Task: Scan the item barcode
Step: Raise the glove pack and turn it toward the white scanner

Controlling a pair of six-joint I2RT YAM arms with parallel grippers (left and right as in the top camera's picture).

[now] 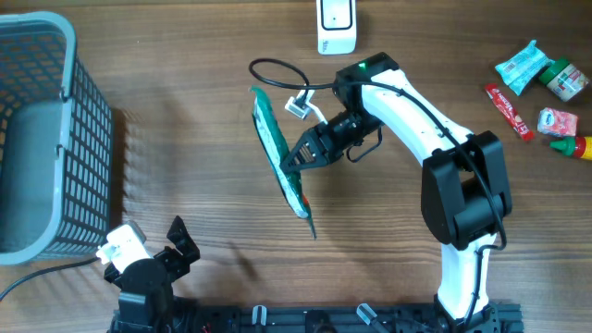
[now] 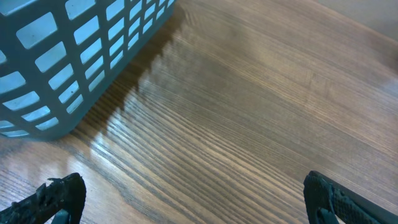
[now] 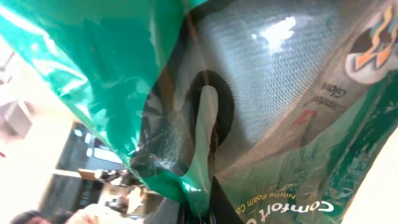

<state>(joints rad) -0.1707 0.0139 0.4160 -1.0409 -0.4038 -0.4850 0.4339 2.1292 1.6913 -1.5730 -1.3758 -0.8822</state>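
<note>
The item is a flat green glove packet, held on edge above the middle of the table and tilted. My right gripper is shut on its right side. In the right wrist view the packet fills the frame, its plastic pinched at my right gripper; white "Comfort" lettering shows, but no barcode. A white scanner stands at the table's far edge. My left gripper rests near the front left, open with nothing in it; in its own view the left gripper hovers over bare wood.
A grey-blue mesh basket stands at the far left, also seen in the left wrist view as the basket. A black cable loops beside the scanner. Small packets, a red tube and a jar lie at the back right.
</note>
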